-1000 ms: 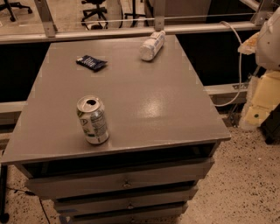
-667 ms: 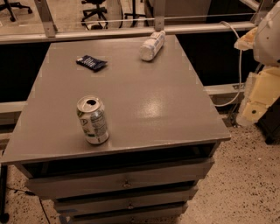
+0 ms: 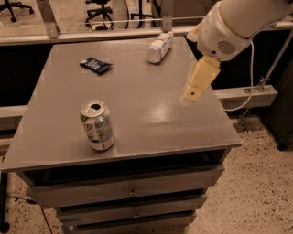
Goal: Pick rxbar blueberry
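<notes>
The rxbar blueberry [image 3: 95, 65] is a small flat dark navy wrapper lying at the far left of the grey table top [image 3: 137, 105]. My gripper [image 3: 194, 89] hangs from the white arm [image 3: 233, 23] above the right part of the table. It is well to the right of the bar and nearer the camera, touching nothing.
A green-and-white soda can [image 3: 97, 124] stands upright near the front left. A white plastic bottle [image 3: 159, 47] lies on its side at the far edge. Drawers [image 3: 130, 189] sit under the top. A rail [image 3: 91, 36] and office chairs [image 3: 98, 7] are behind; a white cable [image 3: 249, 77] hangs at the right.
The arm has swung left from beyond the table's right edge to above its right part. The bar, can and bottle have not moved on the table.
</notes>
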You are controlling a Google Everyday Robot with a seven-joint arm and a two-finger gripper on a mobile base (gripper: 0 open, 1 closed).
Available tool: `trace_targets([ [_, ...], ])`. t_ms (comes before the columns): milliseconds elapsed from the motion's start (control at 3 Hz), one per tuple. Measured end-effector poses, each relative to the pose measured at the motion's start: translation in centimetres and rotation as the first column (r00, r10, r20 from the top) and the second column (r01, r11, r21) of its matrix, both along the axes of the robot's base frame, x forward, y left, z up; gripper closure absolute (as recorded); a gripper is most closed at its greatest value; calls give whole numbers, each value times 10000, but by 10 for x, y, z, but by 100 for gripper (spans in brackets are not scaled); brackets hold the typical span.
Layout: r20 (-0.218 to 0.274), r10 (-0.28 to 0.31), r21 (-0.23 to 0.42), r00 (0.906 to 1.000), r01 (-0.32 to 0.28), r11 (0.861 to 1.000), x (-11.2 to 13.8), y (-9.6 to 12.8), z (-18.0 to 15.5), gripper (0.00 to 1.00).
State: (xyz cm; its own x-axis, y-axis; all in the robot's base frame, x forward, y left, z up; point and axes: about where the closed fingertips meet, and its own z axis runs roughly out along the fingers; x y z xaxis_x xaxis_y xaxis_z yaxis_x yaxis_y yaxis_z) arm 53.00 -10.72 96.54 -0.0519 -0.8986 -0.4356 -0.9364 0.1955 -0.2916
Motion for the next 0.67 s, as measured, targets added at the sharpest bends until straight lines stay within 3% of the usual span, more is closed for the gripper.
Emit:
trace_targets([
  [333,467,597,1083,9971,-645,9920,47,70,-2,0],
  [667,465,598,1079,9971,-645,9921,47,70,-2,0],
])
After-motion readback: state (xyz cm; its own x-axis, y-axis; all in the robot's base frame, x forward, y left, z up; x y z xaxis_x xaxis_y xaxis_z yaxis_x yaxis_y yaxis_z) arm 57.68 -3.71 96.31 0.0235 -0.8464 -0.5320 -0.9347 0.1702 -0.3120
